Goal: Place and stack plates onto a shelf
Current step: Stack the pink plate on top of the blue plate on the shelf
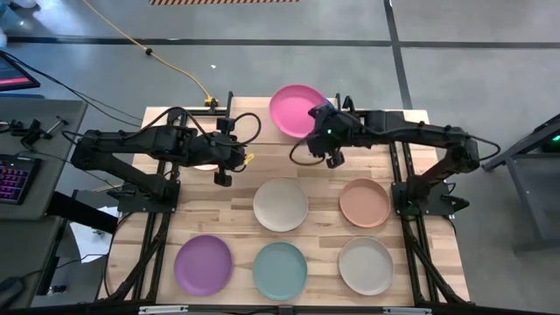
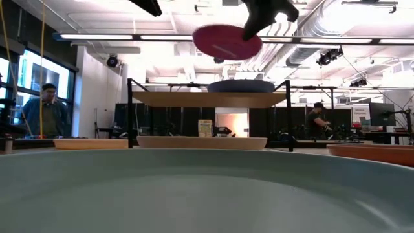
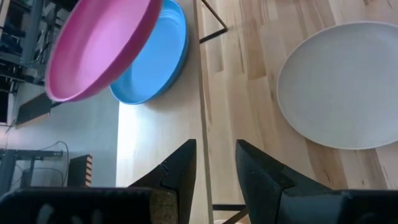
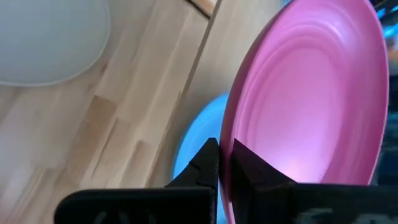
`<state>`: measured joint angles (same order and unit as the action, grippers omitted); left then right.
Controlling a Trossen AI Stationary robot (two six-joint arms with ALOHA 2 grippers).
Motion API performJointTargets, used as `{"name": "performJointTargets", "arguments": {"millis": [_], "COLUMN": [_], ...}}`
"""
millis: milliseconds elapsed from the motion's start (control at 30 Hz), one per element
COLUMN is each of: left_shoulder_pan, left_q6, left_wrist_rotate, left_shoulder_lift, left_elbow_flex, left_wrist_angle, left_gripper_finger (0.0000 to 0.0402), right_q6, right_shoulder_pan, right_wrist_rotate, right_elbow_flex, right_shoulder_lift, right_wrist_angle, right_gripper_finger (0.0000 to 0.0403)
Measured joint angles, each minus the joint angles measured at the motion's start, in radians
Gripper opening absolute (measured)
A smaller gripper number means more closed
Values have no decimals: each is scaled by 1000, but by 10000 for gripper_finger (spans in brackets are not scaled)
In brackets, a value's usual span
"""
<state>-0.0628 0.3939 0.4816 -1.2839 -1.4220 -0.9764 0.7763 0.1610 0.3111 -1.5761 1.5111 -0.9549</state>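
The round, shallow, matte magenta plate (image 1: 294, 110) is clamped by its rim between the closed fingers of the right hand (image 4: 224, 163) and is held tilted in the air above the shelf, a small rectangular light-wood board on thin black metal legs (image 2: 207, 99). A round blue plate (image 3: 157, 57) lies flat on the shelf directly below the magenta plate; the two plates are apart. The left hand (image 3: 215, 163) is over the shelf's left part, with its fingers parted and nothing between them. On the wooden plank worktop (image 1: 232, 210), in front of the shelf, a round cream plate (image 1: 281, 204) and a round salmon plate (image 1: 365, 202) lie side by side. Nearer the front edge, a round purple plate (image 1: 203, 264), a round teal plate (image 1: 280, 269) and a round beige plate (image 1: 366, 265) lie in a row, none touching another.
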Motion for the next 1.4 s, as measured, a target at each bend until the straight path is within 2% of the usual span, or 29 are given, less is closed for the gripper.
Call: {"name": "performJointTargets", "arguments": {"millis": [133,200,500,667,1167,1400], "left_shoulder_pan": [0,0,0,0,0,0], "left_q6": [-1,-1,-45,-51,-51,-51], "left_wrist_rotate": [0,0,0,0,0,0], "left_shoulder_lift": [0,0,0,0,0,0], "left_elbow_flex": [0,0,0,0,0,0], "left_wrist_angle": [0,0,0,-1,-5,-5], "left_gripper_finger": [104,104,104,104,104,104], "right_q6": [-38,-64,-58,-57,-104,-103], "right_shoulder_pan": [69,97,108,96,107,113], "right_wrist_rotate": [-98,-114,-98,-5,11,-10], "right_elbow_flex": [0,0,17,50,150,152], "right_shoulder_lift": [4,10,37,55,55,54], "right_wrist_angle": [-52,-55,-42,-27,61,89], "right_gripper_finger": [0,0,0,0,0,0]}}
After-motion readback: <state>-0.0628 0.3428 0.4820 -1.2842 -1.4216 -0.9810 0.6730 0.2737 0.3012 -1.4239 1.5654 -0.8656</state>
